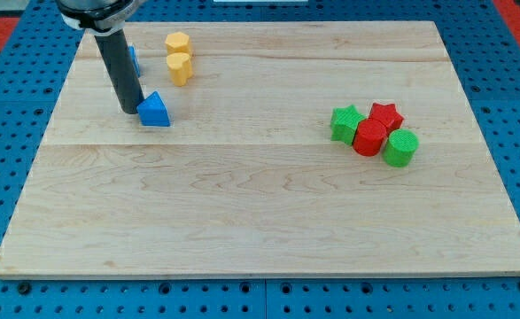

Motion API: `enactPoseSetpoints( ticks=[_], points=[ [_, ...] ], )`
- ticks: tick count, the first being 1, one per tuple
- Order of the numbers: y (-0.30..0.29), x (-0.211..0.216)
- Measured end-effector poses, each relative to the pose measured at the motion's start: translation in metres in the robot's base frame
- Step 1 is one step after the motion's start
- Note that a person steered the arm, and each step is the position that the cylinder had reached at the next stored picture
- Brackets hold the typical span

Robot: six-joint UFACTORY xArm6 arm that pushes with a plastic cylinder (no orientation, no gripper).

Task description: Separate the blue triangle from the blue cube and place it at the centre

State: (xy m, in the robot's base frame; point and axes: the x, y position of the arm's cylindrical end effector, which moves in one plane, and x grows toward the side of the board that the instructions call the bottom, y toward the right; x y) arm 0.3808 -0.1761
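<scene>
Camera view: looking down on a wooden desk from its near edge.
Claw: none is fitted; the arm is ending in a plain dark rod, so nothing is clenching or releasing.
My tip: resting on the desk at the view's upper left, touching or just beside the left face of the blue triangle.
Blue triangle: sitting right of my tip, far from the centre, which is lying down and to the view's right.
Blue cube: peeking out behind the rod, toward the view's top, already apart from the triangle.
Step in hand: judging by the layout, I am starting the push toward the centre.
Doing it well: I should be pressing from the triangle's upper-left side, keeping the push line through its middle, since a wedge is likely to be turning off a thin rod; small corrections are helping here.
Yellow blocks: two are standing together above the triangle, outside the path.
Far cluster: green star, red star, red block and green cylinder are huddling at the view's right, beyond the centre.
In the way: nothing is lying between triangle and centre; overshooting toward the cluster is the only risk.
</scene>
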Motion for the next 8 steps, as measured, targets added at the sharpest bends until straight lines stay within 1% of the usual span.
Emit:
enactPoseSetpoints(
  ticks=[1, 2, 3, 4, 5, 6, 7, 8],
  points=[
    [0.066, -0.007],
    [0.096, 0.01],
    [0.08, 0.029],
    [0.067, 0.04],
    [0.126, 0.016],
    [0.152, 0.013],
    [0.111, 0.055],
    [0.138, 0.047]
  ],
)
